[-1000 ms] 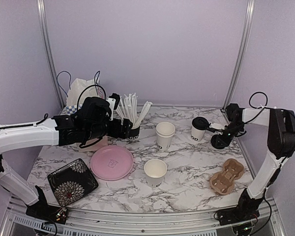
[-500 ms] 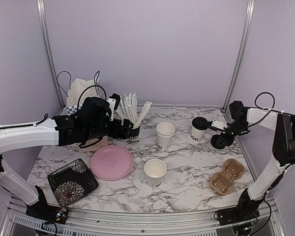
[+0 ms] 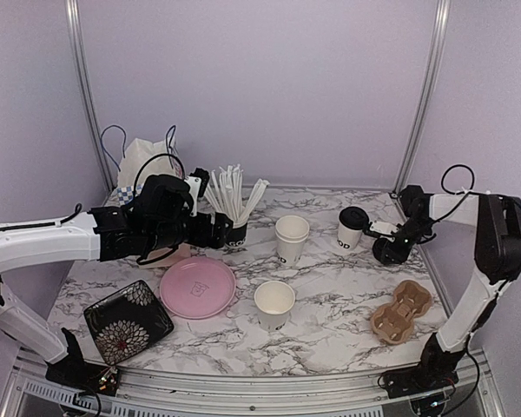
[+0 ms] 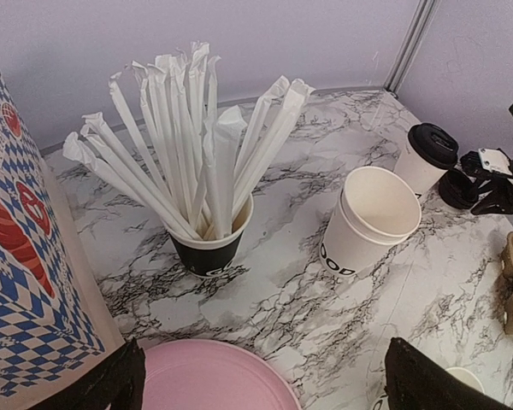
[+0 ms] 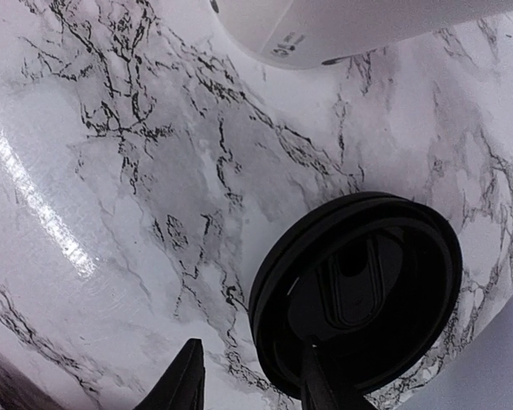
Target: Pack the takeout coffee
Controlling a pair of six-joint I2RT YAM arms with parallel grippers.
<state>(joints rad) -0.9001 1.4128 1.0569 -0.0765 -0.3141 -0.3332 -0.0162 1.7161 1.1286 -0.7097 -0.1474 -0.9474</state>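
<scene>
Reading the table (image 3: 330, 287) from above as a clock with the arm bases at 6, we find the lidded cup (image 3: 352, 228) upright at about 2 o'clock, with the right gripper (image 5: 252, 380) just at its 3 o'clock. That gripper's fingers (image 5: 186, 376) stand part-way apart, straddling the rim of a loose lid (image 5: 359, 295) that lies flat on the marble. One finger is clear of the rim; whether the other touches it we cannot tell. A stack (image 3: 292, 236) of two open cups stands near the centre, with a single cup (image 3: 274, 302) at its 6 o'clock. The carrier (image 3: 402, 311) lies at 4 o'clock of the table. The left gripper (image 4: 269, 389) hangs toward 9 o'clock, its fingers spread wide and gripping nothing, over the far edge of the plate (image 3: 198, 287). In its wrist view the straw cup (image 4: 207, 248) stands at its 12 o'clock.
</scene>
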